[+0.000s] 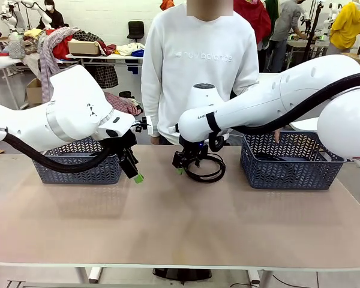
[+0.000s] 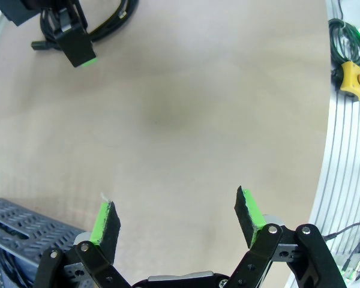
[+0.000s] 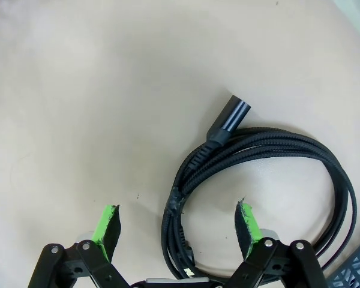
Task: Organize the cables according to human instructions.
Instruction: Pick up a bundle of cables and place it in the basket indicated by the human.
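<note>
Cables are the matter here: one thin black braided cord coiled in a loose ring (image 3: 258, 180) lies flat on the beige tabletop (image 1: 180, 222), near the far edge, between two dark grey plastic lattice baskets. Its cylindrical black plug end (image 3: 230, 119) points away from the coil. The right gripper (image 3: 179, 223) hangs directly above the left side of that coil with its green-padded fingers spread wide, one on each side of the bundled strands, gripping nothing. In the front view the same gripper (image 1: 189, 161) sits just in front of the standing person in a white sweatshirt (image 1: 198, 66). The left gripper (image 2: 177, 216) is likewise released and empty, poised over bare table just beside the left basket (image 1: 78, 171). The right basket (image 1: 291, 165) stands to the other side, and something dark lies inside it, too hidden to identify.
</note>
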Robot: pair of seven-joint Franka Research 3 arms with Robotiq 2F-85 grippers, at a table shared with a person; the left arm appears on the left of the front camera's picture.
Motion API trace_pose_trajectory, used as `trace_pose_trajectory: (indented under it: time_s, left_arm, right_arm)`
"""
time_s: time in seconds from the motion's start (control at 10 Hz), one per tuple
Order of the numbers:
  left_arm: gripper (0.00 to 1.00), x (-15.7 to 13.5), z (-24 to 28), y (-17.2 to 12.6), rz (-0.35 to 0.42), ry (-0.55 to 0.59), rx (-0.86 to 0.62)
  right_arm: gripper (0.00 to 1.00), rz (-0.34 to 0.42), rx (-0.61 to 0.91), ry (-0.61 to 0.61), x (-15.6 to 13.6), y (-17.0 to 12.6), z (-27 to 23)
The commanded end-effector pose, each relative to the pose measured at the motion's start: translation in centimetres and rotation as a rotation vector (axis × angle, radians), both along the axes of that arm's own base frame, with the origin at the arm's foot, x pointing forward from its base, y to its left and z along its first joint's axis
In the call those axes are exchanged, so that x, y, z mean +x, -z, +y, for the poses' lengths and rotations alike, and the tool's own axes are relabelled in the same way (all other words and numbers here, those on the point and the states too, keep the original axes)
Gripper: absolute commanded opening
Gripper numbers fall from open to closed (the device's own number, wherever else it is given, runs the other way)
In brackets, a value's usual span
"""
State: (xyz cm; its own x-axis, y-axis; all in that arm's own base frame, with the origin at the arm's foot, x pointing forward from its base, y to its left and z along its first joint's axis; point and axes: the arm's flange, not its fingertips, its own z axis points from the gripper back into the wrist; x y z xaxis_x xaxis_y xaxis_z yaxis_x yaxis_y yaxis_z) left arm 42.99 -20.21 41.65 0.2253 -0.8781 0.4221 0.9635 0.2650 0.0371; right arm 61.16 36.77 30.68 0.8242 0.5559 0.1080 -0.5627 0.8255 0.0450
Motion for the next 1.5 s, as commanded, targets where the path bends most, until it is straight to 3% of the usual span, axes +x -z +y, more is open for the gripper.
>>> trace_pose_trajectory:
  time_s: [0.0, 0.3, 0.4, 0.5, 0.6, 0.7, 0.8, 0.9, 1.0, 1.1, 1.2, 1.3, 1.4]
  left_arm:
    - [1.00, 0.08, 0.30, -0.11, 0.001, 0.014, 0.006]
    - [1.00, 0.08, 0.30, -0.11, 0.001, 0.014, 0.006]
    - [1.00, 0.08, 0.30, -0.11, 0.001, 0.014, 0.006]
    - [1.00, 0.08, 0.30, -0.11, 0.001, 0.014, 0.006]
    - [1.00, 0.08, 0.30, -0.11, 0.001, 0.014, 0.006]
    - [1.00, 0.08, 0.30, -0.11, 0.001, 0.014, 0.006]
    - [1.00, 0.08, 0.30, -0.11, 0.001, 0.014, 0.006]
    - [1.00, 0.08, 0.30, -0.11, 0.001, 0.014, 0.006]
    - [1.00, 0.08, 0.30, -0.11, 0.001, 0.014, 0.006]
    - [1.00, 0.08, 0.30, -0.11, 0.001, 0.014, 0.006]
    - [1.00, 0.08, 0.30, -0.11, 0.001, 0.014, 0.006]
    - [1.00, 0.08, 0.30, -0.11, 0.001, 0.014, 0.006]
    - [1.00, 0.08, 0.30, -0.11, 0.001, 0.014, 0.006]
  right_arm:
    - [1.00, -0.007, -0.049, 0.015, 0.59, -0.06, 0.79]
    - [1.00, 0.007, -0.054, 0.023, 0.55, -0.01, 0.86]
    - [0.82, 0.007, -0.053, 0.028, 0.55, -0.09, 0.88]
    - [0.82, 0.010, -0.053, 0.031, 0.57, -0.06, 0.88]
    - [0.64, 0.014, -0.052, 0.034, 0.60, -0.07, 0.87]
    - [0.77, 0.013, -0.055, 0.032, 0.58, -0.05, 0.91]
    - [0.46, 0.017, -0.053, 0.033, 0.60, -0.03, 0.89]
    - [0.59, 0.018, -0.049, 0.035, 0.61, -0.03, 0.83]
    - [0.27, 0.018, -0.047, 0.035, 0.62, -0.03, 0.82]
    - [0.41, 0.017, -0.043, 0.035, 0.59, 0.01, 0.78]
    - [0.09, 0.018, -0.034, 0.036, 0.56, 0.01, 0.77]
    - [0.22, 0.010, -0.023, 0.039, 0.51, -0.14, 0.72]
    - [0.00, 0.012, -0.022, 0.039, 0.50, -0.12, 0.67]
